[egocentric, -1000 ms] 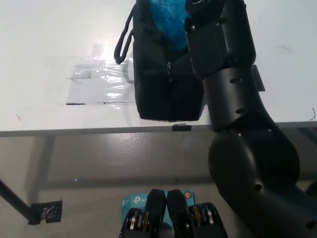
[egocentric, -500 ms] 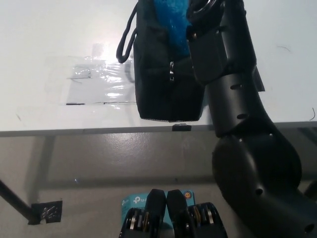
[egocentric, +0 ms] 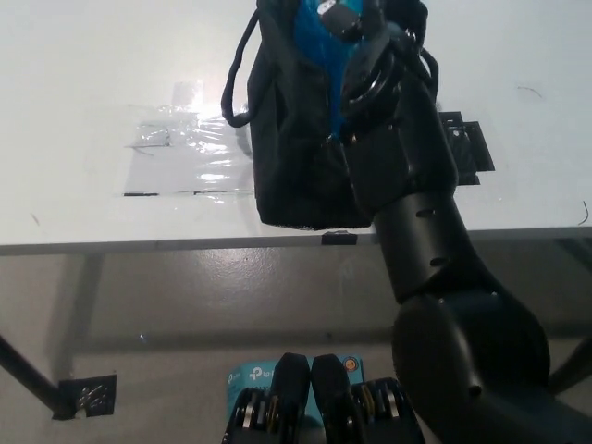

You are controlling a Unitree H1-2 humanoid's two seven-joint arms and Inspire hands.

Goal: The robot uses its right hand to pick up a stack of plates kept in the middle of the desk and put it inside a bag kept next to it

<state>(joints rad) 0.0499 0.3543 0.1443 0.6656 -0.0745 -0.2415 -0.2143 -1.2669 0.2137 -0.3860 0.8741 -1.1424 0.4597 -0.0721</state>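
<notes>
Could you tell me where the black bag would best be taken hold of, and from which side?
Probably by the black bag's strap loop on its left side, approached from the left: it stands clear over bare desk, while the right arm crowds the bag's other side.

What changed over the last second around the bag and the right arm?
The black right arm swung toward picture left, across the black bag's open top, uncovering black tape marks on the desk. Its robot hand is at the opening by the blue contents; grip unclear. The bag's handle loop shifted slightly. The clear tape patch stayed.
</notes>
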